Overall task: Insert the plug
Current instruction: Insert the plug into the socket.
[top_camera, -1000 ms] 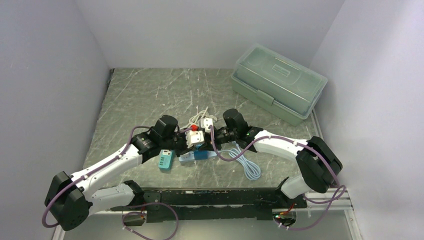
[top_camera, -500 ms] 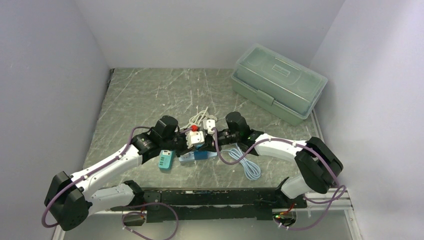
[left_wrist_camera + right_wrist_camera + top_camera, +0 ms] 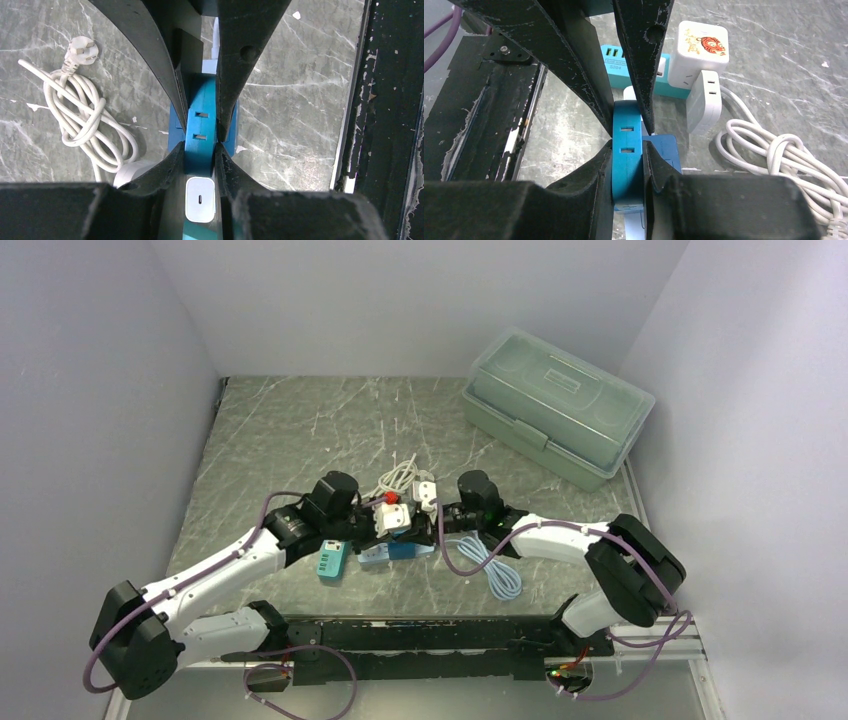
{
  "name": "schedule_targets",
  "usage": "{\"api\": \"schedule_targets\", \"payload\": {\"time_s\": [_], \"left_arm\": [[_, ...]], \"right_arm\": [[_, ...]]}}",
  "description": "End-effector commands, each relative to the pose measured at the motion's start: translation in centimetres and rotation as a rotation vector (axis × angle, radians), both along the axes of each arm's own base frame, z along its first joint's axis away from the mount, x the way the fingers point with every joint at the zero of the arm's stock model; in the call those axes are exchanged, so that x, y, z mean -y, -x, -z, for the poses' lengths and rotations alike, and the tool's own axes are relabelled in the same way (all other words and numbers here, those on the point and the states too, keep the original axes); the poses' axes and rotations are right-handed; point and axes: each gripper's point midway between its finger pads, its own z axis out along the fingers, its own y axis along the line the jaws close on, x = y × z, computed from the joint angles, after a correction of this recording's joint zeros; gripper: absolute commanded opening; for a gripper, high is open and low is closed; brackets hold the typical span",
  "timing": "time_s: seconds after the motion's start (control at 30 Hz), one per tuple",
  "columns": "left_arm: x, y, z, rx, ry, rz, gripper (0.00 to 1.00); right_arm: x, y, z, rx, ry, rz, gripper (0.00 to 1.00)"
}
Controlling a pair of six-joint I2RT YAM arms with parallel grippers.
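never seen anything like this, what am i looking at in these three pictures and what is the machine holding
It is a robot with two slim arms bolted at the near edge of a stone-patterned table. One picture looks down from above and behind the arms. The other two come from a small camera on each wrist, so the big black shapes at the bottom there are that arm's own fingers, and those coming in from the top are the other arm's. On the table are a pale green toolbox, a coiled white cable, a teal power strip and a white cube adapter with a tiger picture. The left gripper and the right gripper are each closed on a blue socket block, possibly the same one.
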Motion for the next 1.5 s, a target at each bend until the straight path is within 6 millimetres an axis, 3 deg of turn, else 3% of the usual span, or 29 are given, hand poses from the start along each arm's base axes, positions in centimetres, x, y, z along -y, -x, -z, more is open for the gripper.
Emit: {"api": "schedule_targets", "payload": {"time_s": [0.0,0.27,0.73,0.93,1.03,1.23,1.27,1.33,1.47], "left_arm": [[0.2,2.4,4.8,-0.103,-0.109,0.092,0.0],[0.0,2.9,6.3,-0.131,-0.13,0.103,0.0],[-0.1,3.8,7.2,-0.135,-0.149,0.121,0.0],[0.5,3.3,6.3,-0.129,-0.129,0.109,0.01],[0.5,2.9,5.5,-0.116,-0.13,0.093,0.1],[0.6,2.1,3.9,-0.096,-0.109,0.038,0.54],[0.7,2.0,3.7,-0.096,-0.1,0.03,0.62],[0.9,2.0,3.3,-0.103,-0.085,0.018,0.96],[0.8,1.8,3.5,-0.083,-0.08,0.015,1.0]], "right_arm": [[3.2,3.1,8.9,-0.246,0.274,0.073,0.0],[3.7,3.9,10.0,-0.305,0.308,0.079,0.0],[3.9,5.0,12.9,-0.355,0.359,0.112,0.0],[3.6,4.5,11.4,-0.327,0.304,0.137,0.0],[3.3,3.5,9.3,-0.301,0.235,0.157,0.0],[3.0,2.3,6.9,-0.271,0.185,0.143,0.0],[2.9,2.3,6.8,-0.271,0.183,0.139,0.0],[2.7,2.4,6.8,-0.278,0.181,0.123,0.0],[2.4,2.2,7.1,-0.277,0.209,0.103,0.0]]}}
